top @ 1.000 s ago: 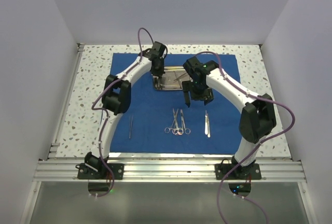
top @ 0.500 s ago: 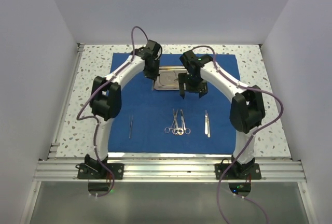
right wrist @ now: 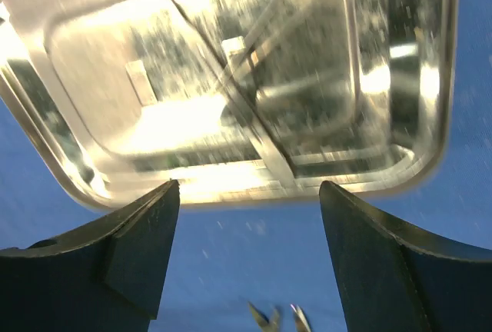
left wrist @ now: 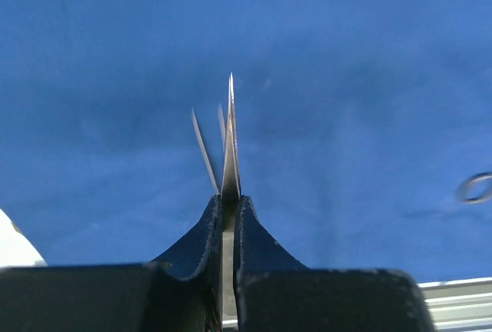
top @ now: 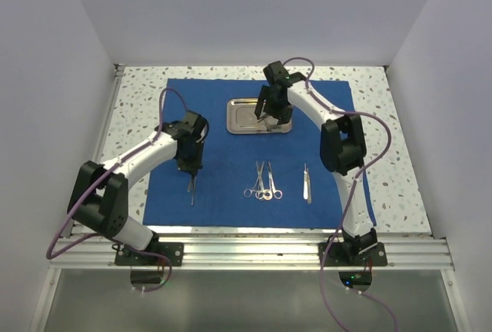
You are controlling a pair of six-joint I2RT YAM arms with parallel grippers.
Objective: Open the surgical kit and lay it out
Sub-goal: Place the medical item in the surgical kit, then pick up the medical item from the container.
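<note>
- The table (top: pixel 138 117) is white with dark speckles, and the cloth lies on it.
- The cloth (top: pixel 231 159) is blue and spread flat as a large sheet. It covers the middle of the table, and some of the tools rest on it.
- The tray (top: pixel 246 117) is shiny steel and stands on the far part of the cloth, near the middle. Some thin lines show inside it in the right wrist view, but the picture is blurred and I cannot tell what they are.
- The right gripper (right wrist: pixel 247 194) hangs over the near right part of the tray. Its jaws are wide apart and nothing is between them.
- The left gripper (left wrist: pixel 231 203) is low over the left part of the cloth, well apart from the tray. Its jaws are clenched on the tweezers.
- The two ring-handled tools (top: pixel 264 181) lie side by side, touching, in the middle of the cloth, nearer than the tray.
- The tweezers (left wrist: pixel 231 128) stick out from the left fingers, with the sharp tips pointing away from the gripper. I cannot tell if they are touching the cloth.
- Two slim silver tools lie side by side to the right of the ring-handled tools.
</note>
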